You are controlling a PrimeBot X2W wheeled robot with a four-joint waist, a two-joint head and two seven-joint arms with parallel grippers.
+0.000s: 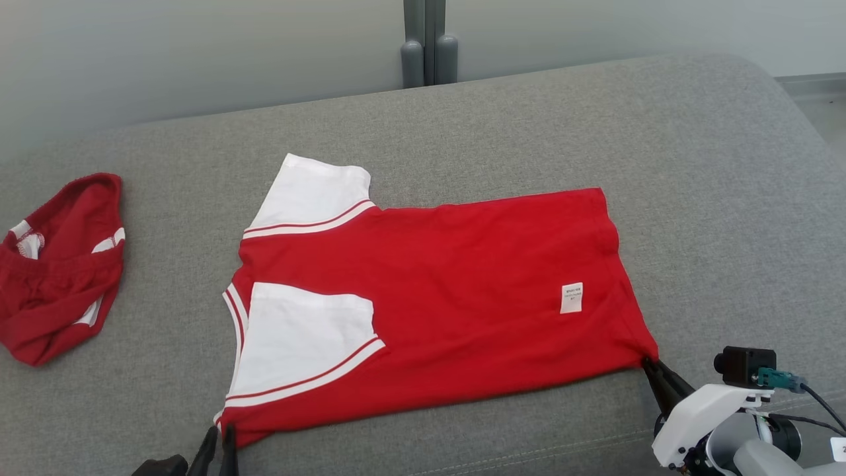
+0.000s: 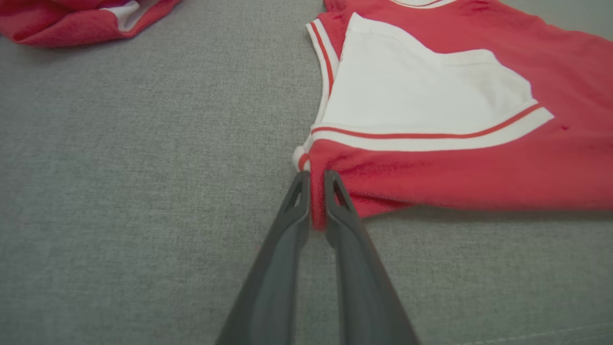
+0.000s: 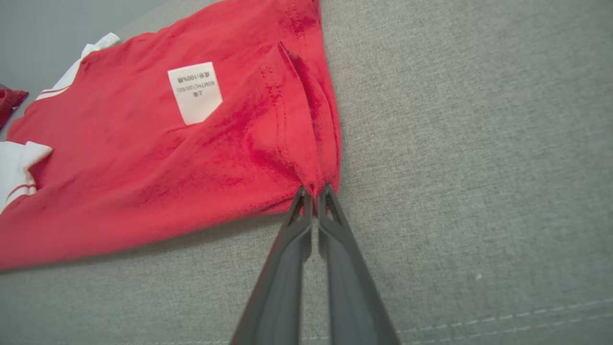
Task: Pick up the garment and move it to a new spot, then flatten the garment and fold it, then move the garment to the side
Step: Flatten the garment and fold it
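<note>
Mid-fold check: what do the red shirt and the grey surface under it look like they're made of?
Shirt: soft matte knit, probably cotton jersey; it lies limp, puckers at the pinched corners, and shows stitched hems. Grey surface: matte woven upholstery cloth, going by its flecked weave and stitched seam; likely padded, given the rounded edge.

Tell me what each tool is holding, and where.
Both hold the red shirt: the left tool pinches its near shoulder-end corner, the right tool its near hem corner.

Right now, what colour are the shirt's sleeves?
Sleeves white, with a red stripe where they join the body; best in left wrist view.
</note>
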